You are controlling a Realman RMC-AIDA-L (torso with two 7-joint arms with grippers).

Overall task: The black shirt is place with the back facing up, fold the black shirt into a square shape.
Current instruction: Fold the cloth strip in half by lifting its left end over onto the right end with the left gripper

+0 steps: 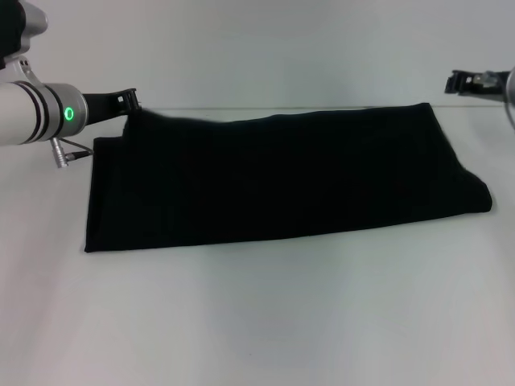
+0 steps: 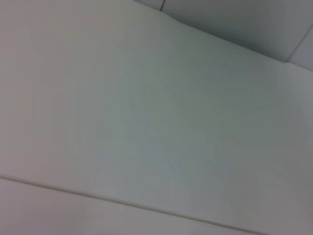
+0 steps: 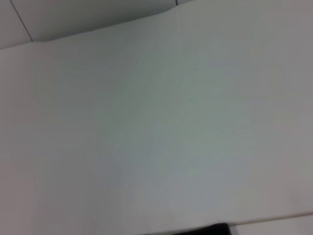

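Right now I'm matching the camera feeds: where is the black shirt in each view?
Head view: the black shirt lies as a wide band across the middle of the white table.
Left wrist view: not in it.
Right wrist view: a dark sliver at the lower edge, maybe its edge.
Shared landmark: the white table.

Black cloth on a pale table

The black shirt [image 1: 282,181] is plain, solid black with no lettering showing, lying on a white table [image 1: 257,322]. At far left, the left gripper [image 1: 129,100] is black on a silver-grey arm [image 1: 32,112] with dark bands and a green ring light; the right gripper [image 1: 471,81], far right, looks black too.
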